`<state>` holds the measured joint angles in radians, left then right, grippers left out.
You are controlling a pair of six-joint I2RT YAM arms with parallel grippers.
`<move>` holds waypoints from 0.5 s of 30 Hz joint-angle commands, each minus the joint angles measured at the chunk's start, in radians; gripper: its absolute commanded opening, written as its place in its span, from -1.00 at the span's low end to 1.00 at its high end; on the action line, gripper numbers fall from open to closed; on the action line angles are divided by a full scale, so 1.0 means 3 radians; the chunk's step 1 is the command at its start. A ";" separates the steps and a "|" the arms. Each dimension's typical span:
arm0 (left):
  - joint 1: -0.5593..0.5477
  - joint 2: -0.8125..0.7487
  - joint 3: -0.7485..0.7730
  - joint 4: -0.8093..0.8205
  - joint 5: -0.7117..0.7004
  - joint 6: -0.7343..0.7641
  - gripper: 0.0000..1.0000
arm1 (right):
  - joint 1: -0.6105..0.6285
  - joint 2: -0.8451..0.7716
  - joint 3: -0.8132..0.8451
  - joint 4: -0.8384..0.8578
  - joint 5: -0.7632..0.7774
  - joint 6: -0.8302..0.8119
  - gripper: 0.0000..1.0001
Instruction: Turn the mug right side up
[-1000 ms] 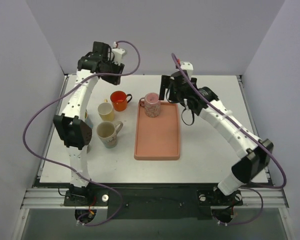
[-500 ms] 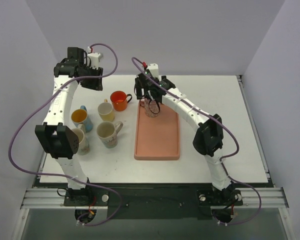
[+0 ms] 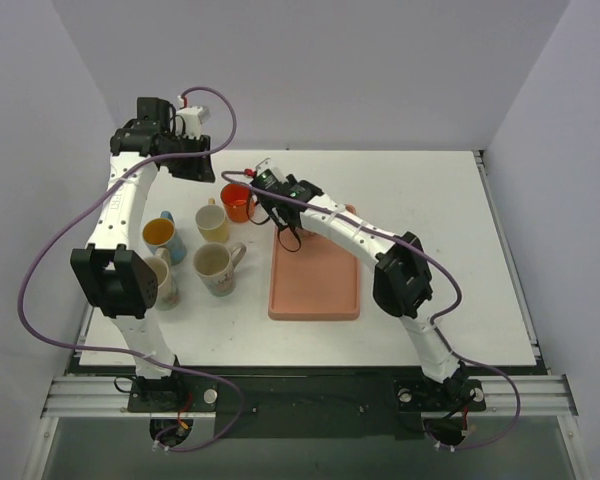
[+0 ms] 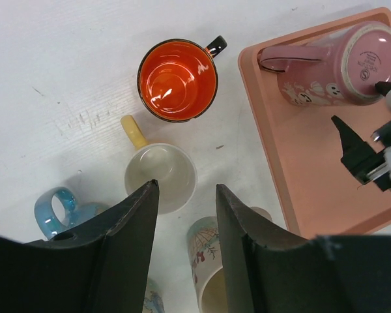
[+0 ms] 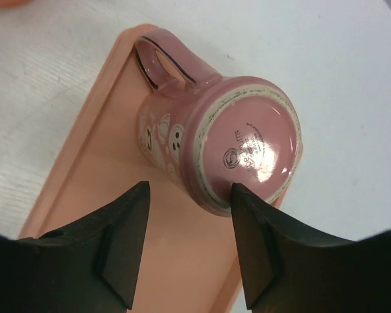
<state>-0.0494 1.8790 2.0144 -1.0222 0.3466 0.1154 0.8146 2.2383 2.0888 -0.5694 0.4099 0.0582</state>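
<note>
The pink mug looks glossy glazed ceramic, the tray matt plastic.

1. the right arm has swung in from the right side of the table, and its elbow now sits folded to the right of the tray.
2. the right gripper was to the right of the pink mug a second ago. it then moved left and now sits above that mug.
3. from overhead the pink mug was in plain sight and is now covered by the right arm.
4. the left arm has drawn off to the left, taking the left gripper toward the far left corner.
5. that move uncovered the blue mug.
</note>
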 commanded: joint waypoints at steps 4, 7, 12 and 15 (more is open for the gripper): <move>0.0006 -0.0194 -0.0047 0.0186 0.0138 -0.0047 0.01 | 0.0128 -0.0322 -0.0437 -0.0265 0.0510 -0.0485 -0.24; 0.0001 -0.0209 -0.0083 0.0176 0.0210 -0.0052 0.01 | 0.0138 -0.0527 -0.0621 -0.0280 0.0536 -0.0603 -0.31; -0.0060 -0.0296 -0.0180 0.0221 0.0394 0.0019 0.01 | 0.0128 -0.0926 -0.0934 -0.0331 0.0210 -0.0644 -0.32; -0.0071 -0.0311 -0.0221 0.0242 0.0430 -0.0006 0.02 | 0.0128 -0.1155 -0.1112 -0.0475 -0.0026 -0.0583 -0.32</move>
<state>-0.0605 1.8526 1.9541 -0.9985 0.4194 0.1108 0.8577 2.0243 1.7981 -0.6224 0.4801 -0.1165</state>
